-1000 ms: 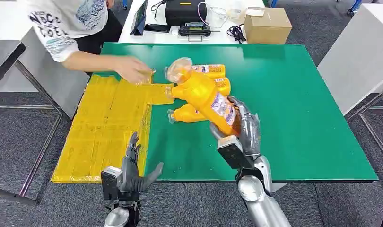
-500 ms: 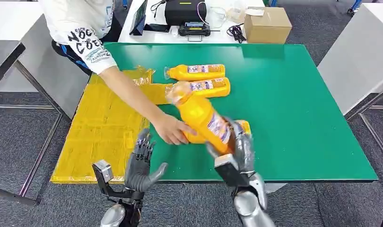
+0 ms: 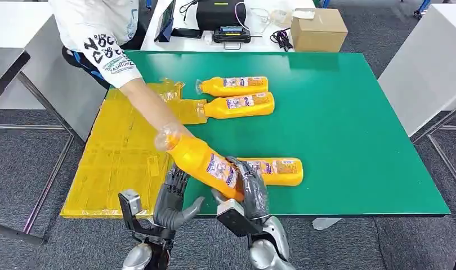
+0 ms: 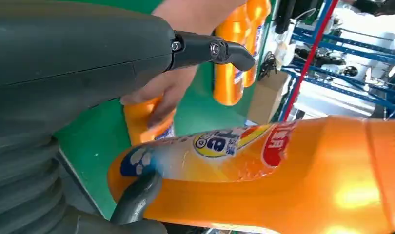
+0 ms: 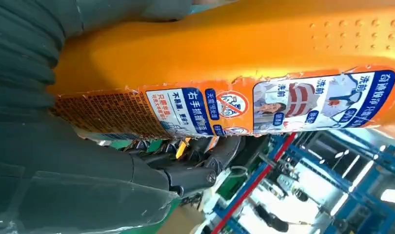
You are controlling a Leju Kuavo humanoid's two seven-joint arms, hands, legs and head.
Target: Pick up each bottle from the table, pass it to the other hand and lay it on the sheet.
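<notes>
Bottle [image 3: 206, 164] is gripped by the right hand [image 3: 245, 191] above the near edge of the green table [image 3: 349, 129], tilted toward the yellow sheet [image 3: 121, 152]; the left hand [image 3: 172, 197] waits beside it with fingers spread, holding nothing.

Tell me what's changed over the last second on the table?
The right hand carried its orange bottle leftward, close beside the left hand. A person's hand reached in and slid a third bottle toward the near edge. The two far bottles and the yellow sheet stayed put.
</notes>
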